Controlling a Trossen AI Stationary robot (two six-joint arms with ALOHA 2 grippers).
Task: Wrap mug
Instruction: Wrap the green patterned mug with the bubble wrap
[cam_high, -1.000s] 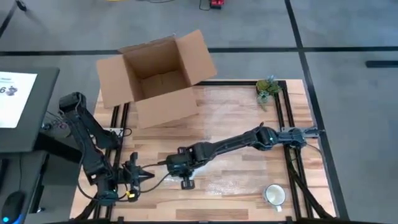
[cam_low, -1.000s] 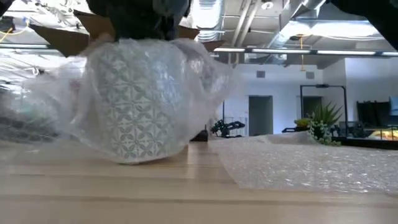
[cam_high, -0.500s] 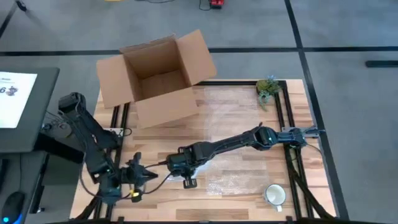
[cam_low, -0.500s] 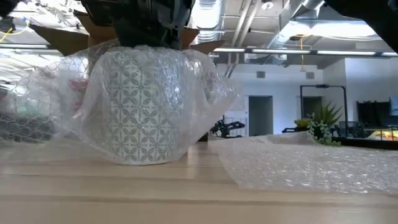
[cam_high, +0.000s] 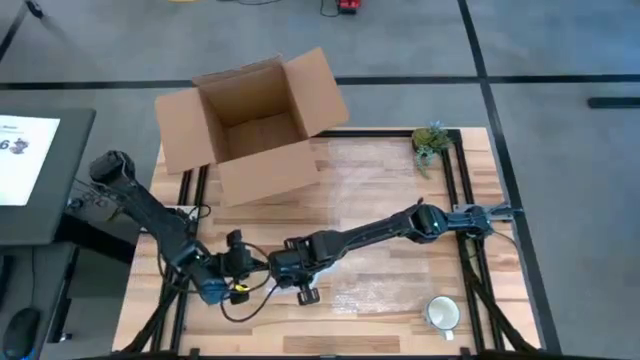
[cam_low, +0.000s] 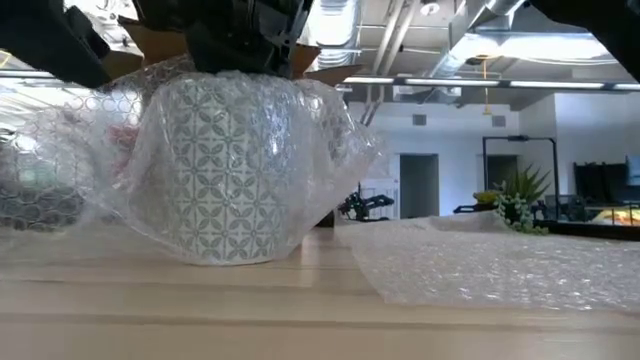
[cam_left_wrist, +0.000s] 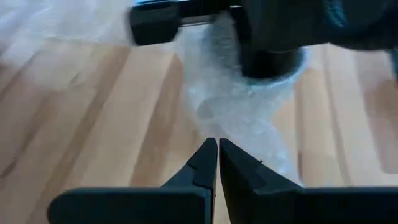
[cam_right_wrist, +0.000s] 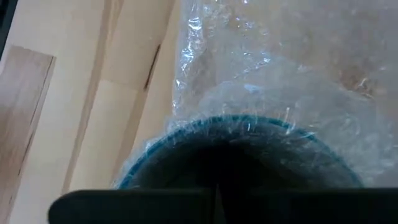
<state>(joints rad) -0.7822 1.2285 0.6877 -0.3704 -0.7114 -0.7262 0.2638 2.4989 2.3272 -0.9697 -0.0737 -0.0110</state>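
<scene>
Mug (cam_low: 222, 165) sits upright at left of low view, loosely draped in bubble wrap (cam_low: 330, 130), lower centre of table (cam_high: 400, 210) in high view. Right gripper (cam_high: 293, 268) presses on mug top, finger state can't tell; left gripper (cam_left_wrist: 217, 163) fingers closed, nothing held, tips just beside wrap tail. Risk: wrap is slack w/ open flaps, so lifting the right gripper may let it spring open, or a left-side tug could tip the mug.

Bright even overhead light, soft shadows — glare on the bubble wrap (cam_low: 330, 130), left wrist view motion-blurred, backlit low view

Right gripper (cam_high: 290, 268) fingertips behind bubble wrap (cam_low: 330, 150)
</scene>
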